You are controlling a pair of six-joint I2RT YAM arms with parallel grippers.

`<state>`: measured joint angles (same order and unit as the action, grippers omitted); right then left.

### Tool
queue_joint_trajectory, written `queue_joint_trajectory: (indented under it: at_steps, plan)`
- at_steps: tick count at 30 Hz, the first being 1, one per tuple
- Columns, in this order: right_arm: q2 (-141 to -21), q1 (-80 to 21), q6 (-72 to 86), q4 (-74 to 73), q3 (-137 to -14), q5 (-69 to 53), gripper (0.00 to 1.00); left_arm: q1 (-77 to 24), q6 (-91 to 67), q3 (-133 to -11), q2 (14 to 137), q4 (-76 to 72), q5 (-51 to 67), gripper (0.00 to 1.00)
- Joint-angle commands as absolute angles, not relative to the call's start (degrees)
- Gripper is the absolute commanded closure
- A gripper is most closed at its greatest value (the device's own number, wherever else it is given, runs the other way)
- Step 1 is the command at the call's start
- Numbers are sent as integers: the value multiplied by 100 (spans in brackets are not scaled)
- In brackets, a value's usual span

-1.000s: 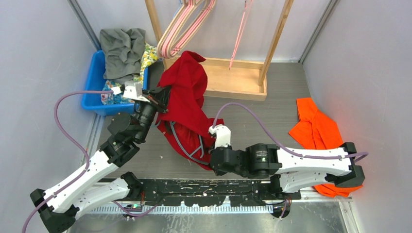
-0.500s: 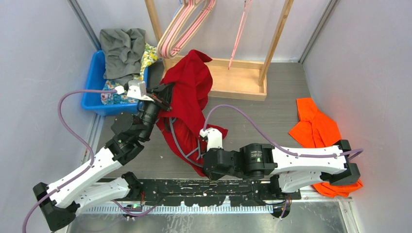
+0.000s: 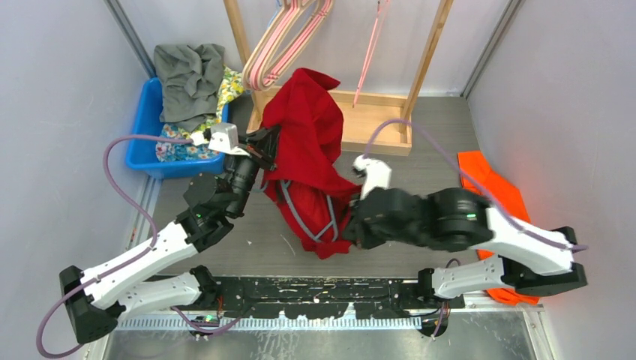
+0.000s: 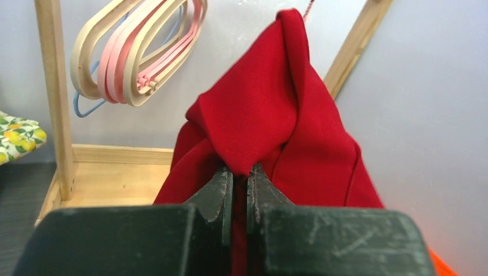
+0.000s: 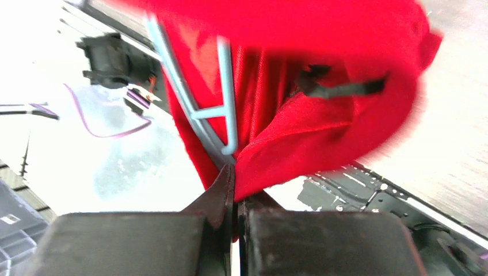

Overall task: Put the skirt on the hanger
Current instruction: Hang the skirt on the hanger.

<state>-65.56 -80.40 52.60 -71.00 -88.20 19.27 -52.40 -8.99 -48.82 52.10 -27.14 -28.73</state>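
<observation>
As L fingers, R fingers pinch, skirt long axis far-near.

From above and behind the near edge we look down on the whole grey wood-grain tabletop. Our left wrist camera, tight behind its fingers, faces the far edge. The right wrist camera, equally close, faces back toward the near edge. All three share the crumpled red fabric skirt.

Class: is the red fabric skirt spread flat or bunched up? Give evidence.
Bunched up: the red fabric skirt hangs in folds, pinched by the left gripper and right gripper.
</observation>
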Motion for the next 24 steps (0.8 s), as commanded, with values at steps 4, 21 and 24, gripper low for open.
queue_joint_trajectory:
  at_steps: [4,21,24]
  plan:
    - [-6108,-8030,5178,-8754,-10673,3152,99,-5865,-1102,-5209,5840,-4039,-4040,100]
    - [-6435,-7865,5307,-5155,-6117,1574,99,-6466,-3902,-3135,5012,146,-5763,100]
    - [-6705,-7892,5479,-4161,-5492,1097,99,-6690,-4479,-2774,4901,866,-5951,100]
